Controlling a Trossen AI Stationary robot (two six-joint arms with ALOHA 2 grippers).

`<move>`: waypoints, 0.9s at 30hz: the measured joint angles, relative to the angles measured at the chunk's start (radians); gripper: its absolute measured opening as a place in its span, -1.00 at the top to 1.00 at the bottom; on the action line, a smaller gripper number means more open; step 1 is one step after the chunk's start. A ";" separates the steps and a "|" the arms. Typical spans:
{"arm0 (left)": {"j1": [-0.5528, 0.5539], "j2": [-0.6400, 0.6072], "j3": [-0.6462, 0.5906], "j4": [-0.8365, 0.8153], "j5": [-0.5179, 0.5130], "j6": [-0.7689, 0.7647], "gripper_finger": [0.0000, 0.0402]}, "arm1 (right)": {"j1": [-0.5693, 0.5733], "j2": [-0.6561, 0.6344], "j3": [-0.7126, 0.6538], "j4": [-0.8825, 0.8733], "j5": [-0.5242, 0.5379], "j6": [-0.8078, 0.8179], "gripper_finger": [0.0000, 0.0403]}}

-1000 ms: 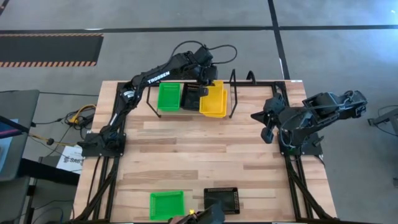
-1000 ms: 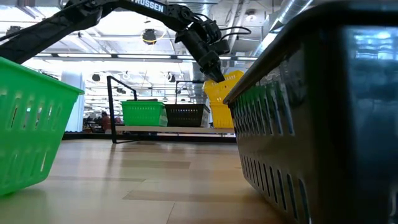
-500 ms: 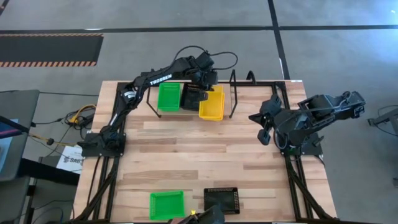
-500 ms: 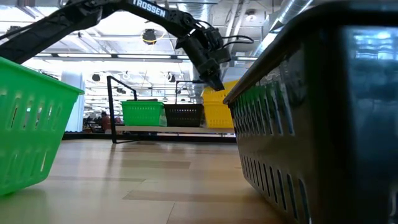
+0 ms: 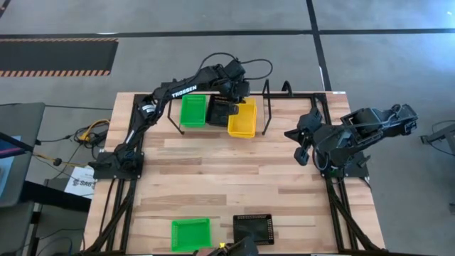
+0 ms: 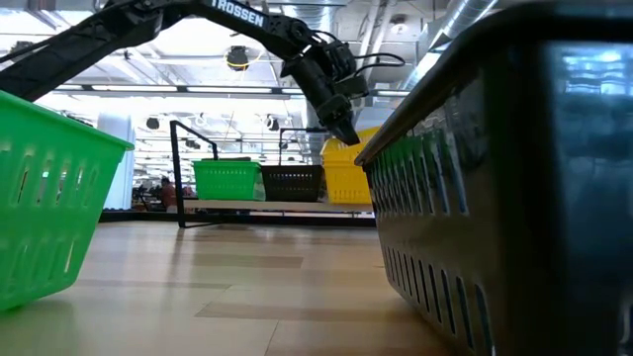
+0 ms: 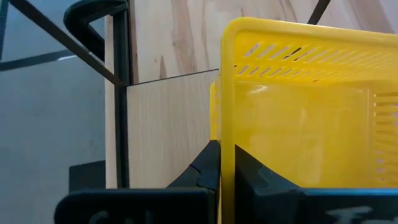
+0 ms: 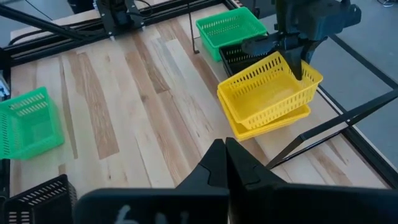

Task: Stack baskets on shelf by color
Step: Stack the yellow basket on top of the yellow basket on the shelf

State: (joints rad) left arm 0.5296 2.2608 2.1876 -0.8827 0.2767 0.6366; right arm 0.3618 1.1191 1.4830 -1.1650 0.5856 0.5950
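Left claw grips one of two yellow baskets

Beneath my worktop of pale wood planks lies a grey floor crossed by dark lines, with an orange-striped black mat. Beyond, bright ceiling lights hang overhead.

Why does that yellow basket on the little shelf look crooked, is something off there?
The top yellow basket is not nested flat: it sits tilted on the yellow basket beneath it, on the shelf. The left gripper is shut on its rim, so it is not let go yet. Nothing looks spilled or broken.
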 joint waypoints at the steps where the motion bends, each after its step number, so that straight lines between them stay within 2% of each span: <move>1: -0.002 0.000 0.000 0.000 -0.004 0.004 1.00 | 0.000 0.000 0.000 0.000 0.000 0.000 1.00; 8: -0.008 0.000 0.000 -0.026 -0.031 0.009 0.81 | 0.000 -0.001 0.000 0.000 0.000 0.000 1.00; 16: -0.010 0.000 0.026 -0.011 -0.177 -0.014 0.61 | 0.000 -0.001 0.000 0.000 0.000 0.000 1.00; 19: -0.019 0.000 0.085 -0.057 -0.201 -0.076 0.67 | 0.000 -0.001 0.000 -0.001 0.000 0.000 1.00; 22: -0.040 -0.003 0.172 -0.151 -0.199 -0.125 0.90 | 0.000 -0.001 0.000 -0.001 0.000 -0.002 1.00; 27: -0.103 -0.120 0.141 -0.272 -0.210 -0.219 0.99 | 0.000 -0.002 0.000 -0.005 -0.001 -0.063 1.00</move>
State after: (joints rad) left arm 0.4266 2.1410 2.3287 -1.1546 0.0668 0.4175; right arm 0.3618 1.1175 1.4831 -1.1700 0.5851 0.5324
